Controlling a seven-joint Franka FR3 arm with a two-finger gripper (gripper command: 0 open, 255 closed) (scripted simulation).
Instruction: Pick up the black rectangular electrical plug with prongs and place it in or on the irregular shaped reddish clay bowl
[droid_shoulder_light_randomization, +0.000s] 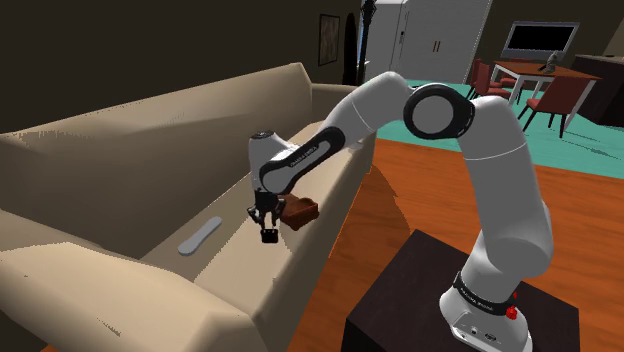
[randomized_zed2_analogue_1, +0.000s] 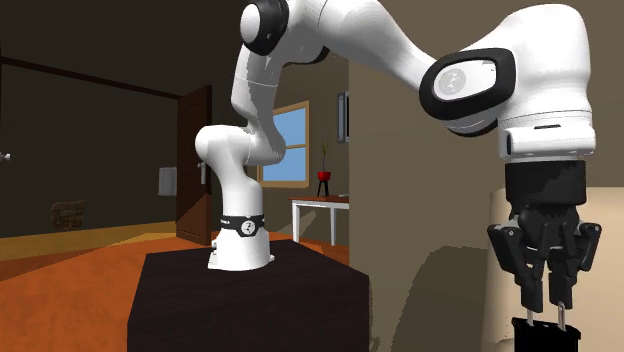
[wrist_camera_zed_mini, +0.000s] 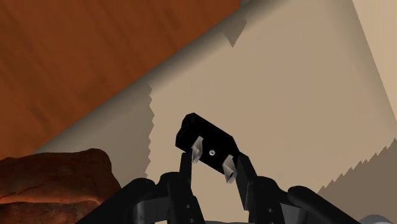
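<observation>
The black rectangular plug (wrist_camera_zed_mini: 207, 135) sits between my fingertips, and my gripper (wrist_camera_zed_mini: 211, 160) is shut on its prong end. In the shoulder view the gripper (droid_shoulder_light_randomization: 266, 218) points straight down with the plug (droid_shoulder_light_randomization: 270, 236) hanging under it, just over the sofa's seat cushion. The reddish clay bowl (droid_shoulder_light_randomization: 299, 211) lies on the cushion right beside the gripper, on the side toward the sofa's front edge. It also shows close to the fingers in the wrist view (wrist_camera_zed_mini: 57, 181). In the second exterior view the gripper (randomized_zed2_analogue_1: 546, 308) holds the plug (randomized_zed2_analogue_1: 545, 337) by its silver prongs.
A flat grey bar-shaped object (droid_shoulder_light_randomization: 200, 236) lies on the beige sofa (droid_shoulder_light_randomization: 120, 170), further along the seat. The dark stand (droid_shoulder_light_randomization: 420, 300) is at the lower right on an orange wooden floor (droid_shoulder_light_randomization: 420, 190). A dining table with chairs (droid_shoulder_light_randomization: 530, 85) stands far behind.
</observation>
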